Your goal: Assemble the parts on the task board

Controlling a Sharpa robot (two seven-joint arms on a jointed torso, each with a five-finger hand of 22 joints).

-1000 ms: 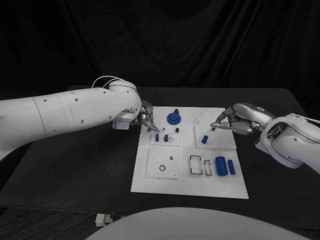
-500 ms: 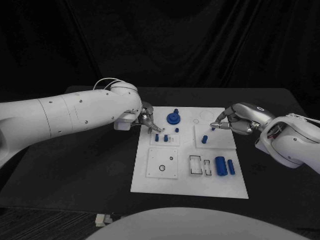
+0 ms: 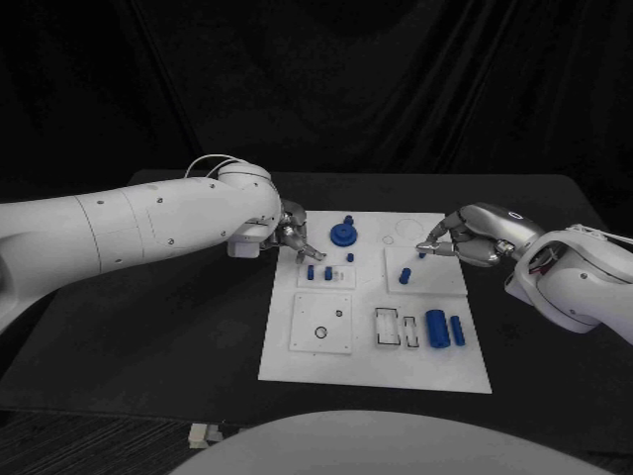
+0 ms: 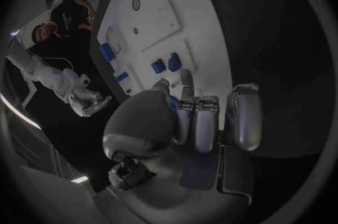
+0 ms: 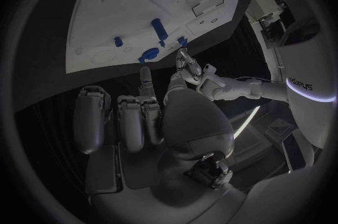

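One white task board [image 3: 381, 366] lies mid-table with blue parts: a round piece with a post [image 3: 345, 234] far, two short pegs [image 3: 319, 271] left, two cylinders [image 3: 445, 329] near right. The left hand [image 3: 291, 236] hovers fingers curled over the pegs; whether it holds anything, I cannot tell. The right hand [image 3: 452, 240] hovers empty over the right plate.

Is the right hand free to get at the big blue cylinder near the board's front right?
Probably yes: the big blue cylinder lies uncovered on the task board, nearer than the right hand, with nothing between.
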